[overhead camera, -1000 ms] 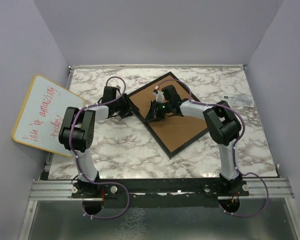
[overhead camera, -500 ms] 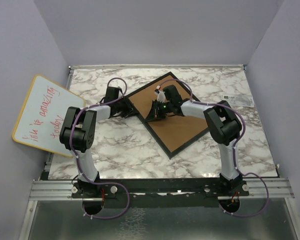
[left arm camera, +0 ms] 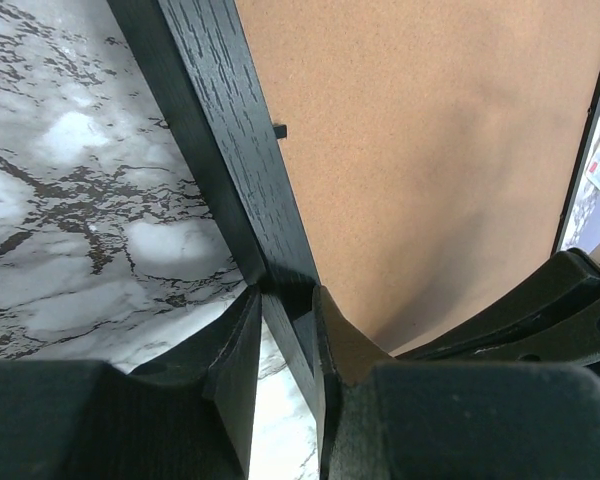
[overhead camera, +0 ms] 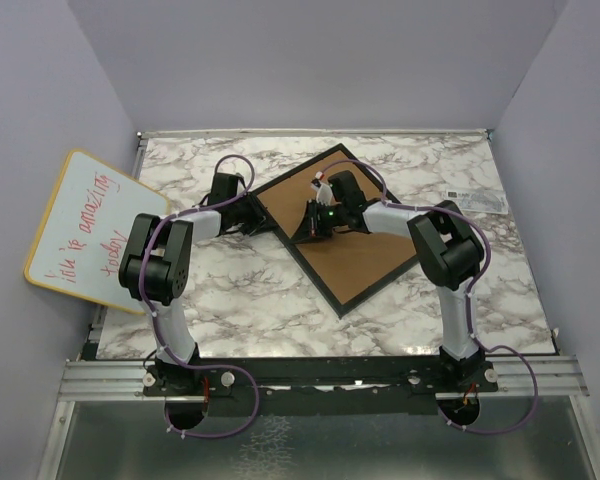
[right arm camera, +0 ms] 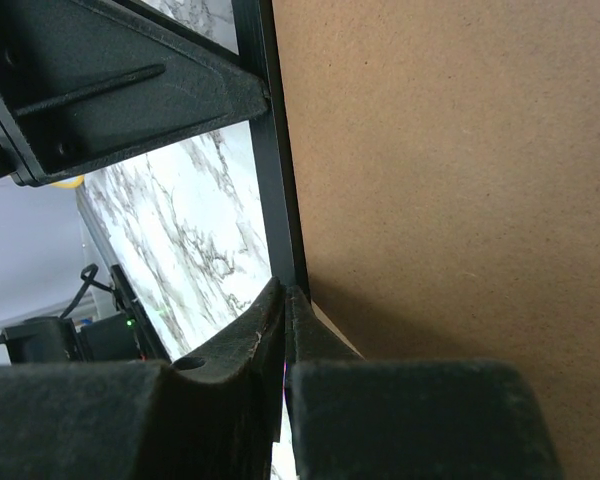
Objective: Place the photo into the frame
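Frame seen from the back, both grippers at its left side. The frame [overhead camera: 315, 278] is a thin black rectangle that lies flat near the middle of the marble table [overhead camera: 240, 290], turned diamond-wise. Its rail is matt with an open, wood-like grain in the left wrist view. The opening is filled by the brown backing board [overhead camera: 355, 255], a dull, finely fibrous sheet that looks flat and uncreased. A small black tab [left arm camera: 280, 130] juts from the rail's inner edge over the board. The photo shows in no view; if it is already in the frame it sits under the board, and you cannot confirm that from here. Your left gripper [left arm camera: 285, 300] is clenched across the rail near the frame's left corner, one finger on the marble side and one on the board side, so it is grasping the frame. Your right gripper [right arm camera: 285, 300] rests where the board meets the rail, its jaws pressed all but together; whether anything thin is caught between them cannot be told. Judged from this, the insertion itself is probably done, and what is left for you is seating the board, securing the tabs and turning the frame face up. A yellow-rimmed whiteboard [overhead camera: 80, 230] leans at the table's left edge.
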